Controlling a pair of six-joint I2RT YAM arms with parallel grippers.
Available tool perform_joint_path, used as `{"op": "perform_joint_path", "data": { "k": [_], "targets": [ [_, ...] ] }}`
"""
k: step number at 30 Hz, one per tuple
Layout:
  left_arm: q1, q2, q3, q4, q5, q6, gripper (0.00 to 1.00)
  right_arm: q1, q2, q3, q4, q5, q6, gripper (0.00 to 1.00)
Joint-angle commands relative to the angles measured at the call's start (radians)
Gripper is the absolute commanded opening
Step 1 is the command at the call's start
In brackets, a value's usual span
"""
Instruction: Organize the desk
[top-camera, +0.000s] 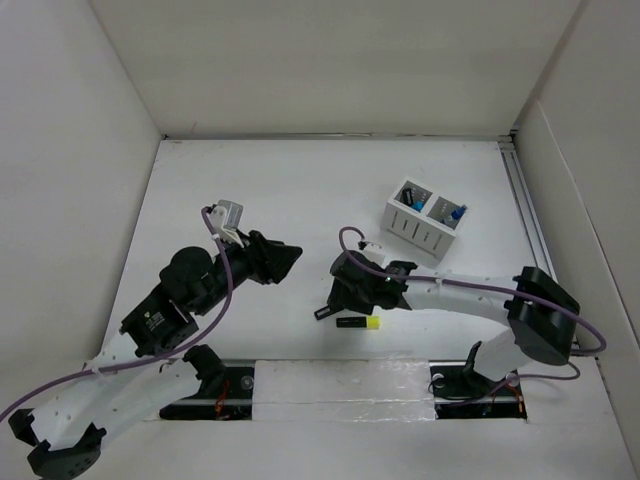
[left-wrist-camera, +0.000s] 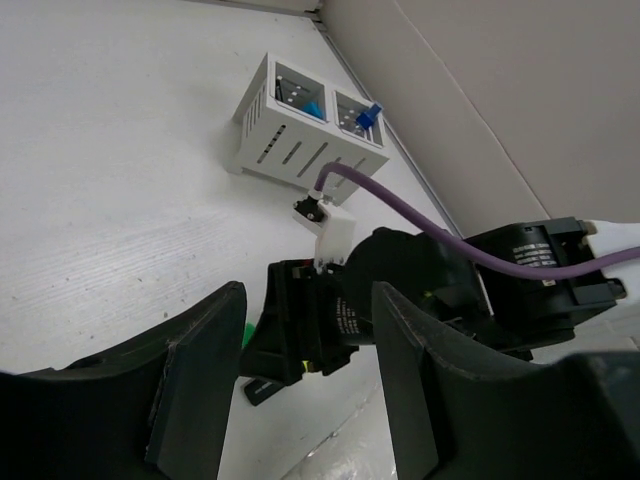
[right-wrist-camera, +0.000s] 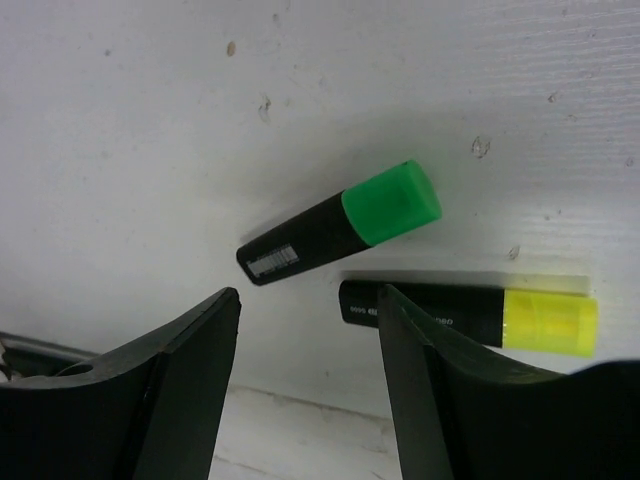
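Observation:
The desk (top-camera: 300, 190) is a white tabletop walled by white panels. Two black highlighters lie near its front edge. One has a green cap (right-wrist-camera: 340, 225) and one has a yellow cap (right-wrist-camera: 470, 318); the yellow one also shows in the top view (top-camera: 358, 323). My right gripper (right-wrist-camera: 310, 295) is open and empty, hovering just above the green marker and behind the yellow one, and it shows in the top view (top-camera: 335, 298). My left gripper (top-camera: 290, 258) is open and empty, held above the desk and pointing at the right gripper (left-wrist-camera: 320, 320).
A small white two-compartment slotted box (top-camera: 425, 218) stands at the back right with blue items inside; it also shows in the left wrist view (left-wrist-camera: 300, 130). A metal rail (top-camera: 525, 200) runs along the right wall. Purple cables loop over both arms.

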Motion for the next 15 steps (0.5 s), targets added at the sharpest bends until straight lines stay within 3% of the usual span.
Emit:
{"op": "perform_joint_path", "data": {
  "k": [1,6,15],
  "targets": [
    [0.003,-0.033,0.01,-0.006,0.0,-0.017,0.49,0.006,0.053,0.058,-0.032,0.07,0.078,0.63],
    [0.003,-0.062,0.011,-0.037,-0.01,-0.022,0.49,0.006,0.081,0.047,-0.038,0.122,0.139,0.6],
    [0.003,-0.074,-0.008,-0.044,0.014,-0.03,0.49,-0.046,0.22,0.142,-0.073,0.087,0.073,0.6]
  ]
}}
